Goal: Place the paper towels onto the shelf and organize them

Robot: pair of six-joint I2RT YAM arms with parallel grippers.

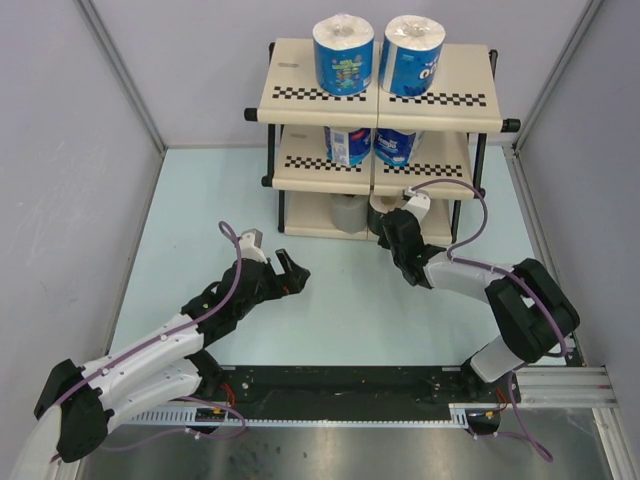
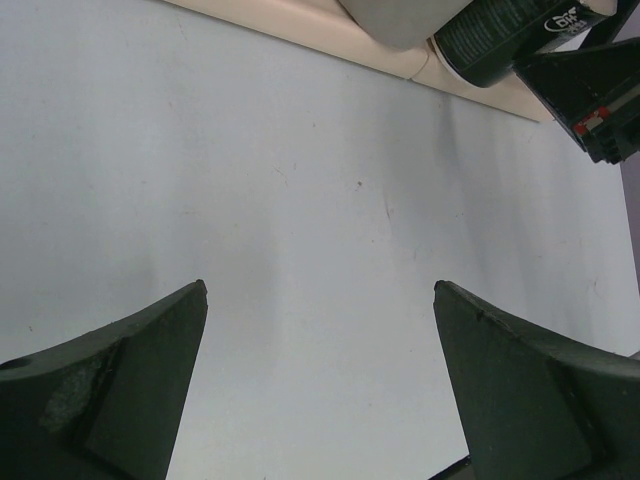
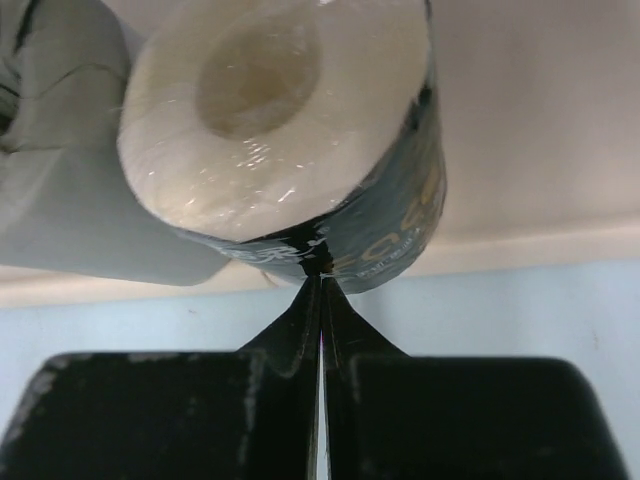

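The shelf (image 1: 300, 95) stands at the back of the table. Two blue-wrapped paper towels (image 1: 343, 55) (image 1: 413, 55) stand on its top board, and two more (image 1: 347, 145) (image 1: 397, 146) on the middle board. A grey roll (image 1: 347, 213) and a dark-wrapped roll (image 1: 378, 215) sit on the bottom board. In the right wrist view, my right gripper (image 3: 322, 272) is shut, its tips touching the dark roll's (image 3: 280, 120) wrapper beside the grey roll (image 3: 70, 180). My left gripper (image 1: 297, 277) hangs open over the table with nothing between its fingers (image 2: 150, 340).
Grey walls enclose the pale blue table (image 1: 340, 310) on the left, back and right. The black shelf frame posts (image 1: 272, 170) stand at the rack's sides. A black rail (image 1: 340, 385) with the arm bases runs along the near edge.
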